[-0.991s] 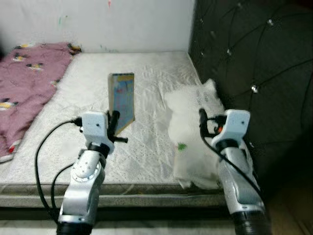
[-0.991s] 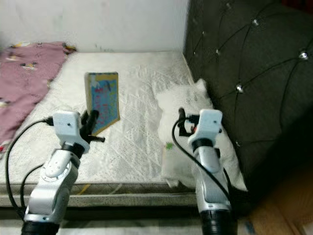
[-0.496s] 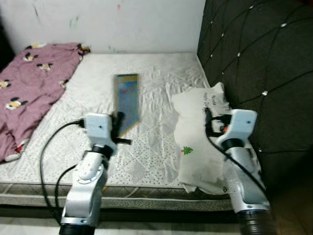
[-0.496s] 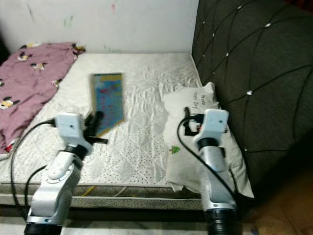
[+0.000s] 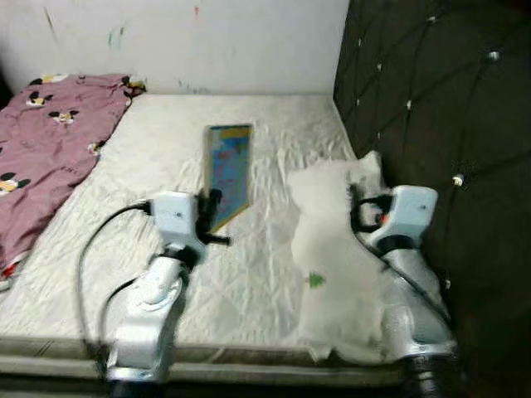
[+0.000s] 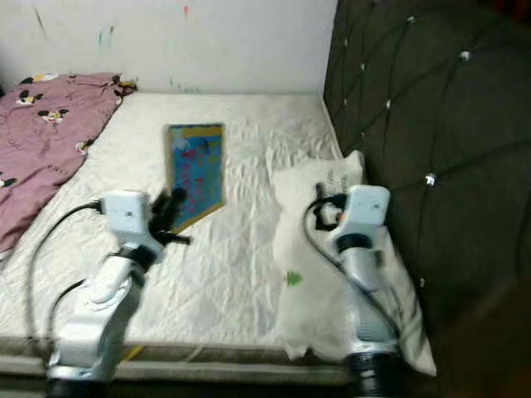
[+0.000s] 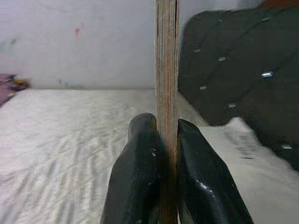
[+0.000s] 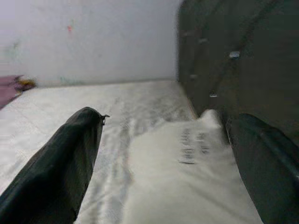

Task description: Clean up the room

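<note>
Book (image 5: 227, 172) with a blue cover, held upright above the bed (image 5: 274, 124) by the left pincer (image 5: 214, 211), beside the white pillow (image 5: 332, 249). Right pincer (image 5: 353, 207) hovers over that pillow, next to the dark tufted headboard (image 5: 431, 99); a pink blanket (image 5: 50, 141) lies well apart from the pillow. Left wrist view: both fingers (image 7: 135, 172) clamp the book's edge (image 7: 167, 93). Right wrist view: fingers (image 8: 60, 168) spread wide, holding nothing, pillow (image 8: 187, 186) between them.
</note>
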Controlling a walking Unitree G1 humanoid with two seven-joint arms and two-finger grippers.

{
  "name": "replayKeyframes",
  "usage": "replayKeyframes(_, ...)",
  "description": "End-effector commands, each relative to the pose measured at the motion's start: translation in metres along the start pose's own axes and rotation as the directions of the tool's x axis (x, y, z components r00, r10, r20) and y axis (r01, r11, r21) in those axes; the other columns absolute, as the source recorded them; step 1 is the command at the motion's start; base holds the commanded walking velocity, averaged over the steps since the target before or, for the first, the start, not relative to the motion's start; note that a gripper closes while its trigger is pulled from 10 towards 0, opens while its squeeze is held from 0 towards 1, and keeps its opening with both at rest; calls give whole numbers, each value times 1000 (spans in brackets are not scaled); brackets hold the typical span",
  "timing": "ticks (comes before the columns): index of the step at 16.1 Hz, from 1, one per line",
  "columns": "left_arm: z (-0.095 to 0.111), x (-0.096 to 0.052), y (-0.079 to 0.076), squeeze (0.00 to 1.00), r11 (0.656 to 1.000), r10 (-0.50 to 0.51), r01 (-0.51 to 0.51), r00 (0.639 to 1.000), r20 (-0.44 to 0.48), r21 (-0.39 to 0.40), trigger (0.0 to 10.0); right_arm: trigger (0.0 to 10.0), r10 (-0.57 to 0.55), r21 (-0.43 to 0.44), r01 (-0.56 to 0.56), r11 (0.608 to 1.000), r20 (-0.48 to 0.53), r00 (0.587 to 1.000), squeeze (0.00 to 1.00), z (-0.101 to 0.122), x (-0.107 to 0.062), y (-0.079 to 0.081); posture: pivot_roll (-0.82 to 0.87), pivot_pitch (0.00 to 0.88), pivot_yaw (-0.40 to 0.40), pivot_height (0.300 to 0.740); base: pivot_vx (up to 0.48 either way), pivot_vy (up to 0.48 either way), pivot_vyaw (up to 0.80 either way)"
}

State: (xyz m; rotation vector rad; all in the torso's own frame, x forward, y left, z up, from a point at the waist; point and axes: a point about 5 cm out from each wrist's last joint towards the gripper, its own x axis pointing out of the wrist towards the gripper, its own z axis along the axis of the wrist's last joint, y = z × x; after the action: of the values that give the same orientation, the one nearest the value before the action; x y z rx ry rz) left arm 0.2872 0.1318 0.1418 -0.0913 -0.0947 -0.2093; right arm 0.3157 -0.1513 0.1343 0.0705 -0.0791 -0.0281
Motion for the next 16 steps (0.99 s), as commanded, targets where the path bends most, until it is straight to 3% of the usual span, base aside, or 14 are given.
replayKeyframes(1, 13, 1, -2, 0, 1000, 10, -10, 998, 55, 7, 10000, 10000, -7, -10, 7, 1000, 2, 1000, 0, 1, 0, -2, -69, 0, 25, 740, 0, 0, 0)
replayKeyframes(4, 10, 2, -3, 0, 999, 26, -25, 999, 33, -29, 10000, 10000, -7, -11, 7, 1000, 0, 1000, 0, 0, 0, -3, -71, 0, 22, 740, 0, 0, 0)
replayKeyframes(13, 12, 3, -4, 0, 998, 14, -11, 999, 45, -58, 10000, 10000, -10, -16, 10, 1000, -1, 1000, 0, -1, 1, -4, -73, 0, 22, 740, 0, 480, 0)
replayKeyframes(16, 13, 5, -5, 0, 999, 8, -5, 999, 52, -53, 10000, 10000, -8, -19, 8, 1000, 1, 1000, 0, -1, 3, -4, -71, 0, 20, 740, 0, 0, 0)
